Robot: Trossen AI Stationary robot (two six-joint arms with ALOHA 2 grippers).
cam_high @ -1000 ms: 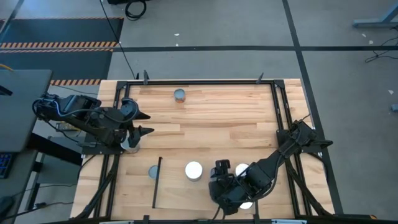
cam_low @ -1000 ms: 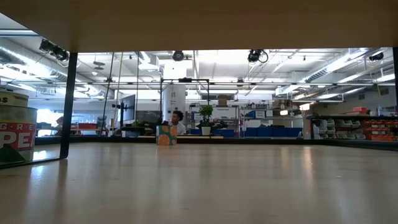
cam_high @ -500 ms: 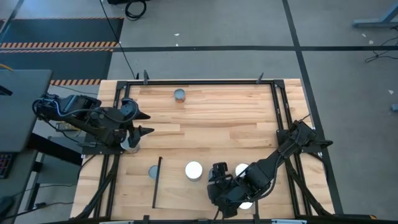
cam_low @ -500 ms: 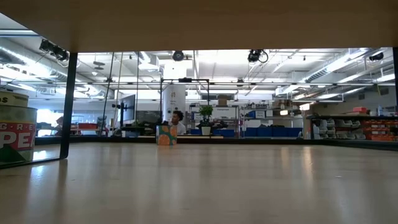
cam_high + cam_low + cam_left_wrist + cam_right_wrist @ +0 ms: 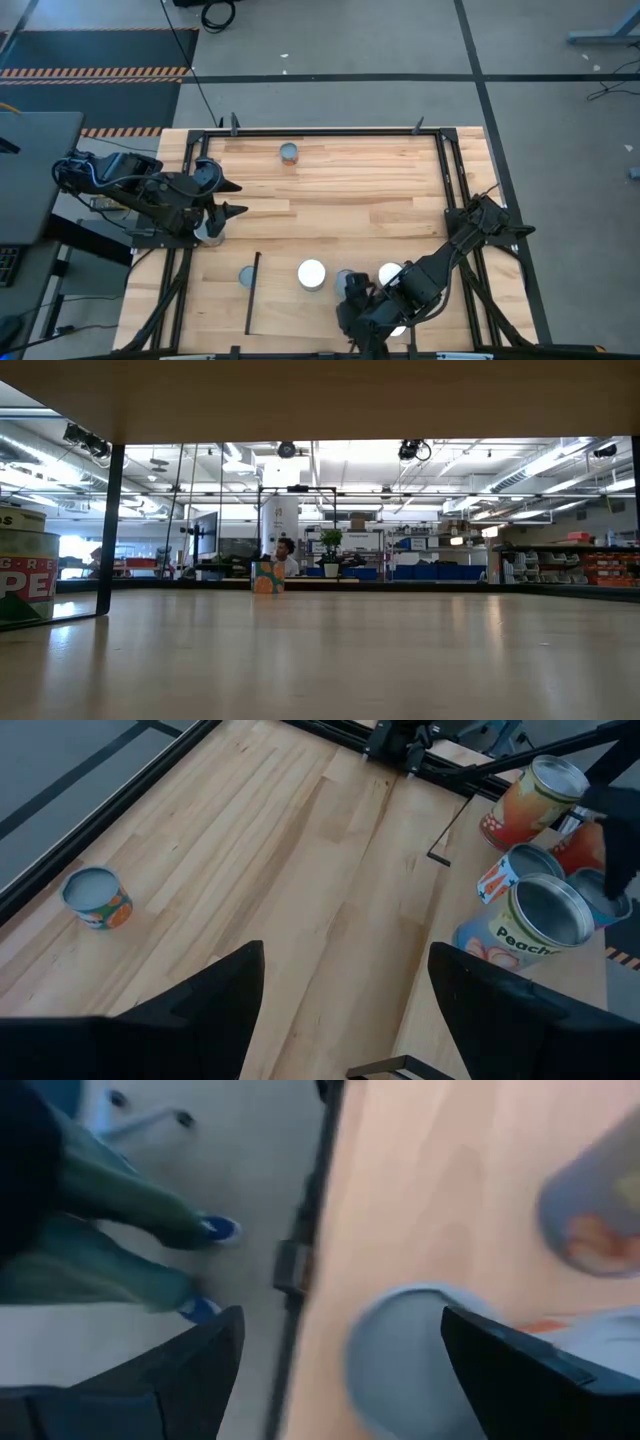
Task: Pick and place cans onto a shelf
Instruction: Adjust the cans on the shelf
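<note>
My right gripper [image 5: 352, 305] is open over the shelf [image 5: 290, 310], near the table's front edge. A grey-topped can [image 5: 345, 278] stands just beyond its fingers; in the blurred right wrist view it is at the right edge. Two white-topped cans [image 5: 312, 273] [image 5: 390, 273] stand on either side, and a third [image 5: 396, 328] shows under the arm. A can [image 5: 247, 276] stands left of the shelf's black bar [image 5: 252, 292], and an orange-sided one [image 5: 288, 152] at the far edge. My left gripper [image 5: 228, 198] waits open at the left edge.
A can [image 5: 210, 233] sits on the table below my left gripper. The left wrist view shows the orange-sided can [image 5: 97, 897] and the cluster of cans [image 5: 530, 925] on the shelf. A person's legs [image 5: 120, 1230] stand on the floor past the table's near edge.
My right gripper has drawn back toward the table's near edge, and the grey-topped can that it covered now stands in the open on the shelf. The can has not moved.
</note>
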